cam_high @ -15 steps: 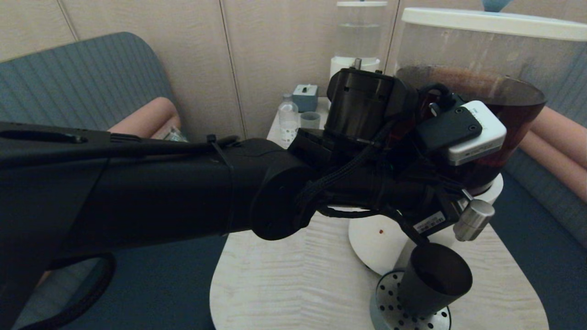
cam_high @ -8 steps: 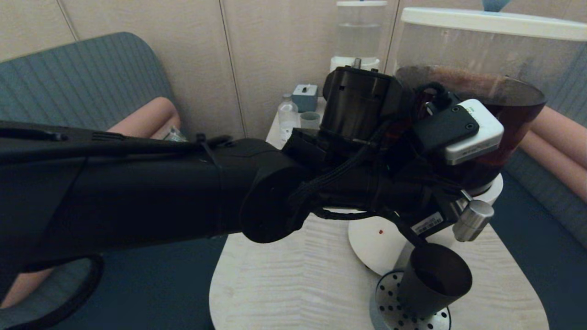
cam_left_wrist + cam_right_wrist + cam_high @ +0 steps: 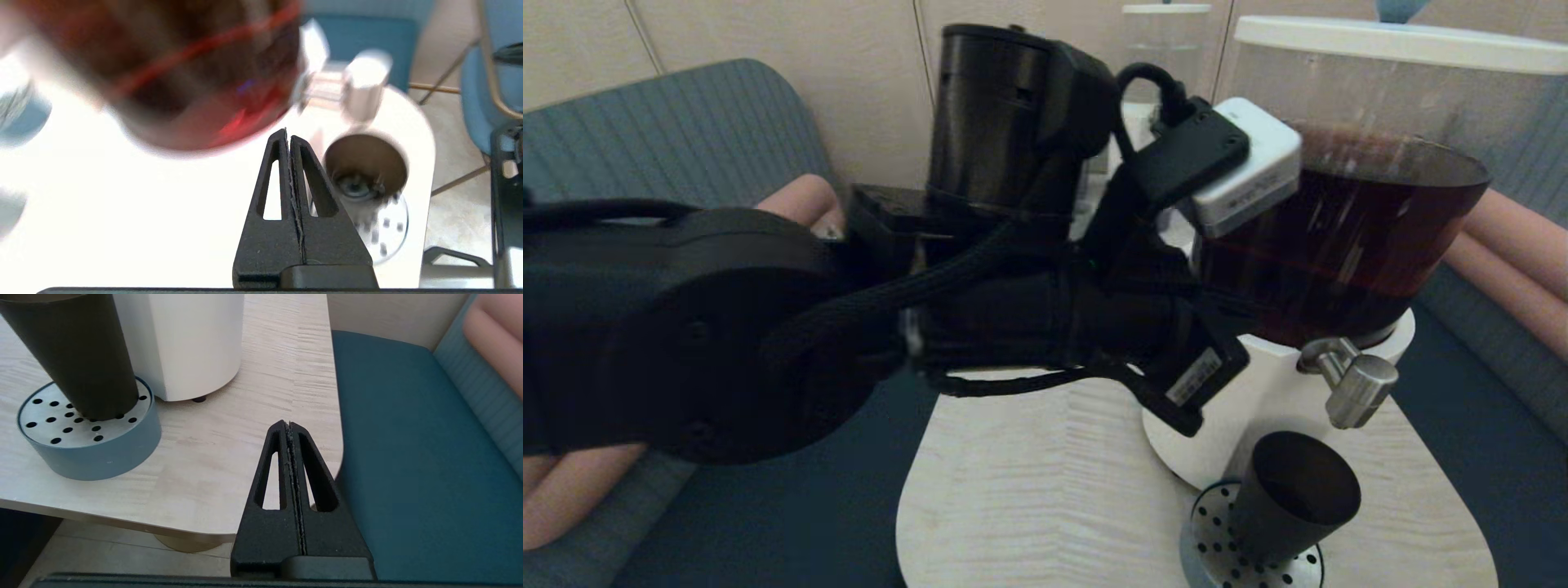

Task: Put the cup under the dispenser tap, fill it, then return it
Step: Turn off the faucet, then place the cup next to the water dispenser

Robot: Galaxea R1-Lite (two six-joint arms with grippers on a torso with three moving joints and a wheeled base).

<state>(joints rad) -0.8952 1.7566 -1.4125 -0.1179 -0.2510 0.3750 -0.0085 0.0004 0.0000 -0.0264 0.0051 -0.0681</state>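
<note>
Head view: the cup stands on the drip tray below the tap. Left wrist view: left gripper fingers pressed together, empty, beside the cup. Right wrist view: right gripper fingers closed, empty, over the desk edge.

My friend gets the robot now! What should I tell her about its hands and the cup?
Left hand: shut, holding nothing, up beside the big dispenser, clear of the cup.
Right hand: shut, empty, low by the table edge.
The cup stands on the drip tray, below the tap.
Done: cup placed. Whether it holds any drink can't be told.
Left: fill it if it's empty, then return it.
</note>
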